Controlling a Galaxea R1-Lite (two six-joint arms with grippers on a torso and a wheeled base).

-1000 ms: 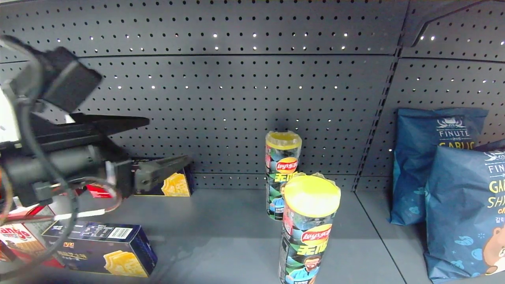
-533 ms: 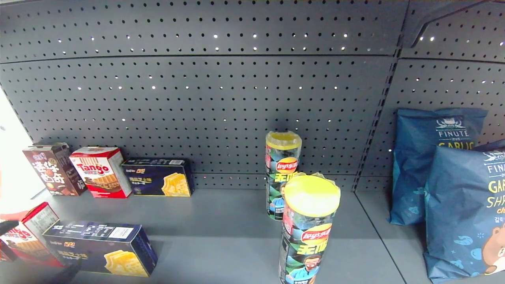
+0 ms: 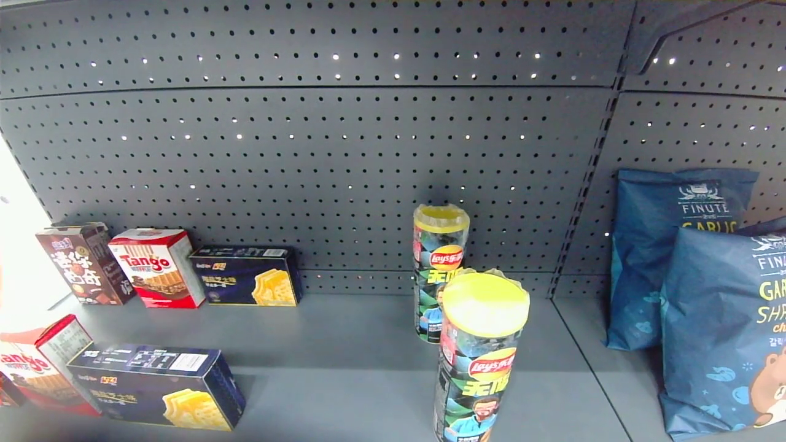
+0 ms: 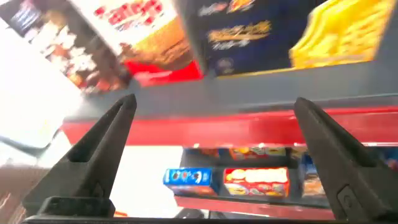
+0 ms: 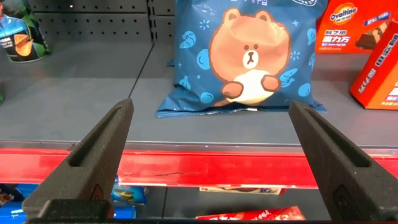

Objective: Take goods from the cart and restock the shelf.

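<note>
Grey shelf [image 3: 356, 344] held blue bags [image 3: 675, 258] at the right, the nearer one cut off. Two yellow-lidded cans [image 3: 439, 258] stood mid-shelf, the front one cut off below. Boxes [image 3: 245, 276] sat at the left. Left hand [image 4: 214, 102] and right hand [image 5: 211, 104] both gaped wide, empty, facing the shelf's front.

My left gripper [image 4: 211, 158] is spread wide, its two dark fingers [image 4: 93, 162] well apart with nothing held between them. My right gripper [image 5: 208, 158] is spread just as wide, its fingers [image 5: 93, 155] apart and empty. Both grippers point forward, roughly level
</note>
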